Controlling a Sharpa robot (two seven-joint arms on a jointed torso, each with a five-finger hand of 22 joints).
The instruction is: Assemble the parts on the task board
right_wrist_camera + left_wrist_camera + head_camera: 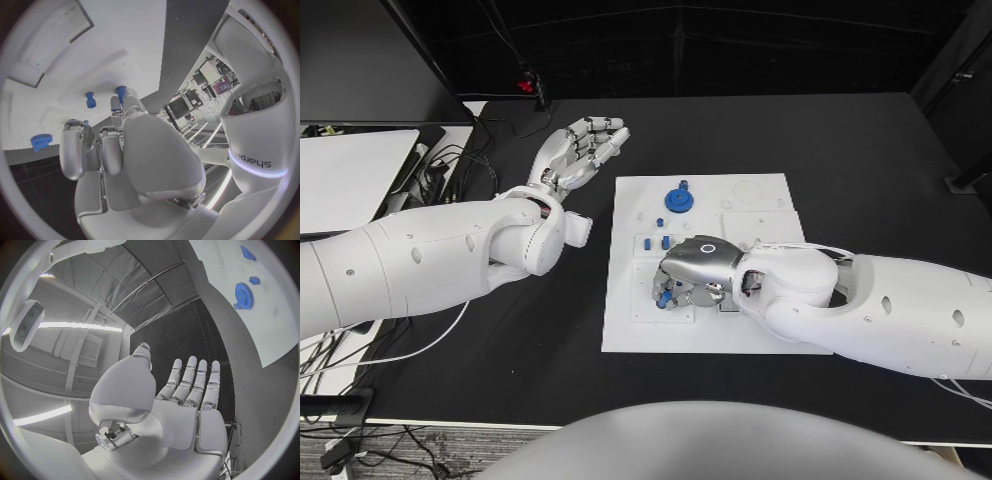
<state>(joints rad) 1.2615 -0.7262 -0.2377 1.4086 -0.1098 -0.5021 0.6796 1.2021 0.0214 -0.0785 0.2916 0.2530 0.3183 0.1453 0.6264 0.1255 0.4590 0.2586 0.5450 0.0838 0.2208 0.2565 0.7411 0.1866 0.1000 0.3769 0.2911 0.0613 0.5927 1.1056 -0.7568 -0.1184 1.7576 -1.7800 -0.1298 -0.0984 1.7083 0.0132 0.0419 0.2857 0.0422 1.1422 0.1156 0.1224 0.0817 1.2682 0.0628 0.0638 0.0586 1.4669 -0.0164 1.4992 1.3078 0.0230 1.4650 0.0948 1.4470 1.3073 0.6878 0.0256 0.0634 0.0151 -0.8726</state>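
Observation:
The white task board [704, 335] lies in the middle of the black table. A blue gear [679, 200] stands near its far edge, and small blue parts [661, 242] sit further in. My right hand [697, 272] is curled down over the board's near-left area. A blue part [120, 91] shows between its thumb and a fingertip [116, 106], apparently pinched there. A blue peg [91, 100] and the gear [40, 141] stand on the board [125, 45] beyond it. My left hand [581, 150] hovers flat and empty over the table, left of the board's far corner.
White sheets and cables [358, 170] lie at the table's left edge. In the left wrist view, past my straight fingers [190, 385], the board [275, 325] carries the gear [243, 292] and two small blue parts [254, 280].

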